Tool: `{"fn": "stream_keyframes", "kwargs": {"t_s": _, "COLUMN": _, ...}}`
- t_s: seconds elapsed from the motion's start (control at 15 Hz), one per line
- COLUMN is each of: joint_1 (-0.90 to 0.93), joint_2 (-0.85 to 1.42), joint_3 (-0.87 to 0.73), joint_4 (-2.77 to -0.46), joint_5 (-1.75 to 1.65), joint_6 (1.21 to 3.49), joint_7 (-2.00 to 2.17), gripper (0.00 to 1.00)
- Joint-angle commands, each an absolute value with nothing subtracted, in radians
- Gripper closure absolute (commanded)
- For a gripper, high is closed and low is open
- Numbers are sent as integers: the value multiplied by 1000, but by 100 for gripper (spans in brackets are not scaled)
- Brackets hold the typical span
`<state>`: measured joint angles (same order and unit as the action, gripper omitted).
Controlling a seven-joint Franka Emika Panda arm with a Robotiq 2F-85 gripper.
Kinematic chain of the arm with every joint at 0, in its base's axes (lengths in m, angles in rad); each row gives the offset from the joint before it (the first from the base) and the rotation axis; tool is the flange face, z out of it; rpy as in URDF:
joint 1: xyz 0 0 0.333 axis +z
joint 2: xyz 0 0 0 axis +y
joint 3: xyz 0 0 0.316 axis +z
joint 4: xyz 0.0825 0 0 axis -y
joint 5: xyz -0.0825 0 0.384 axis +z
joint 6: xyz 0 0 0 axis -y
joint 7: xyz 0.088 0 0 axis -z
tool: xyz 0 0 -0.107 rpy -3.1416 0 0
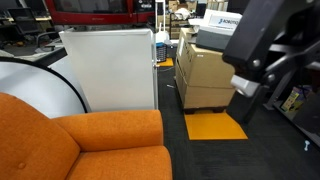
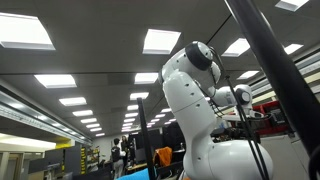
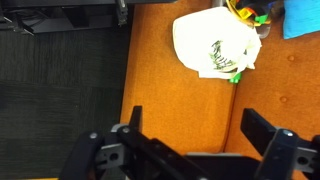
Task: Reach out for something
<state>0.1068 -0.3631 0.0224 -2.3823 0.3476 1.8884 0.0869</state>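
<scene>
In the wrist view my gripper [image 3: 196,128] hangs open and empty above an orange sofa [image 3: 180,95]. A white bag with green print [image 3: 213,44] lies on the sofa cushion ahead of the fingers, well apart from them. Colourful items [image 3: 250,12] sit at the bag's far edge. In an exterior view the orange sofa [image 1: 90,140] fills the lower left, and part of my dark arm [image 1: 265,45] shows at the upper right. In an exterior view the white arm [image 2: 200,110] rises against a ceiling with light panels; the gripper is not seen there.
Dark carpet [image 3: 60,80] lies beside the sofa. A white panel [image 1: 108,68] stands behind the sofa. Stacked cardboard boxes [image 1: 205,70] stand on a pallet, with an orange floor mat [image 1: 215,126] in front. A blue object [image 3: 303,18] lies at the sofa's far corner.
</scene>
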Motion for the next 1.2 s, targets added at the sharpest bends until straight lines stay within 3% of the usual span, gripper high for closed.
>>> {"fn": "stream_keyframes", "kwargs": {"t_s": 0.0, "joint_1": 100, "joint_2": -365, "joint_3": 30, "joint_4": -2388, "joint_5": 373, "joint_6": 1921, "joint_7": 45, "gripper": 0}}
{"fn": "stream_keyframes", "kwargs": {"t_s": 0.67, "joint_1": 95, "joint_2": -362, "joint_3": 31, "joint_4": -2379, "joint_5": 398, "joint_6": 1869, "joint_7": 65, "gripper": 0}}
{"fn": "stream_keyframes", "kwargs": {"t_s": 1.13, "joint_1": 86, "joint_2": -371, "joint_3": 46, "joint_4": -2399, "joint_5": 372, "joint_6": 2000, "joint_7": 98, "gripper": 0}}
